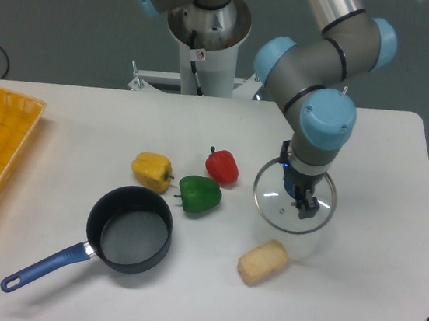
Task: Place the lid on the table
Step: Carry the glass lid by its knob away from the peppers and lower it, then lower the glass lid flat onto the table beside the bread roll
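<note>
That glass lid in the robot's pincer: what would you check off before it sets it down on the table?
1. Pincer on the lid knob: ok, it looks clamped there.
2. Lid level: ok, roughly flat.
3. Lid away from the saucepan: ok.
4. Table bare below the lid: mostly ok, but the pale bread-like piece lies close to its near edge.
5. Lid already touching the table: no, it is still above it.

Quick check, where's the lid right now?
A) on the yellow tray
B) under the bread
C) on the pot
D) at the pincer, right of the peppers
D: the lid sits at the pincer, right of the red pepper; the pot is open.
</note>
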Motion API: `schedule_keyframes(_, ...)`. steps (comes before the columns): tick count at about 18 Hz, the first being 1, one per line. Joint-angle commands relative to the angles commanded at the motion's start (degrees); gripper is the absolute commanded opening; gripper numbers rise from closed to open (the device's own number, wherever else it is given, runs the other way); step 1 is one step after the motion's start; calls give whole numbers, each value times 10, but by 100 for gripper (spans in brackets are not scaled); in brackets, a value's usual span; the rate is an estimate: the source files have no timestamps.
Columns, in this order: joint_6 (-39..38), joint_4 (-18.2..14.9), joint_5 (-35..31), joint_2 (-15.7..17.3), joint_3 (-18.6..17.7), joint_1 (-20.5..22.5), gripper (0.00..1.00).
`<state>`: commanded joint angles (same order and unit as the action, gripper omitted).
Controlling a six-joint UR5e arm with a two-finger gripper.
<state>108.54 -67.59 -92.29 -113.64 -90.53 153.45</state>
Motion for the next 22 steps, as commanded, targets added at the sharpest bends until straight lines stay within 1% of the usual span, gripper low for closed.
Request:
schedule_keyframes(3,14,3,0,-10,3,9,63)
schedule_keyframes(13,16,33,-2,-38,10,16,63)
schedule_keyframes(16,16,49,-2,-49,8,15,63)
schedule_keyframes(22,31,55,-1,-64,8,20,63)
